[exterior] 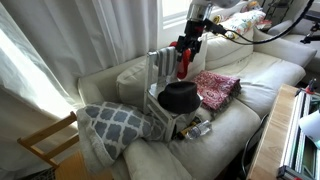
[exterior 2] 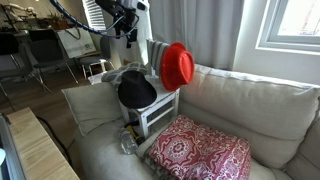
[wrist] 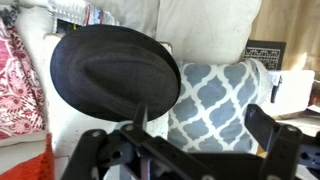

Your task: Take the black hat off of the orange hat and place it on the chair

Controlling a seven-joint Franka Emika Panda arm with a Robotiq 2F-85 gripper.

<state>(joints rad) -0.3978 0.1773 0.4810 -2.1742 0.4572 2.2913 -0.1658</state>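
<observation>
1. We note a cream sofa [exterior: 272, 72] as our landmark, seen in both exterior views [exterior 2: 255, 105].
2. A grey-and-white lattice cushion [exterior: 115, 125] leans at one end of the sofa seat; it also shows in the wrist view [wrist: 215, 100].
3. A pink-red patterned cloth [exterior 2: 200, 152] lies on the sofa seat.
4. A bare-wood chair [exterior: 45, 140] stands just off the sofa's cushion end.
5. A pale curtain [exterior: 60, 50] hangs behind the sofa.
6. A clear plastic bottle [wrist: 75, 12] lies on the sofa seat.

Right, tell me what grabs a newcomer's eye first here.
A bright red-orange rounded hat perches on edge at the back of a small pale grey-white slatted chair that stands on a cream sofa. A plain black round felt-like hat lies on the chair's seat just below, with the robot's gripper open above it. A pink-red patterned cloth spreads on the cushion beside the chair.
</observation>
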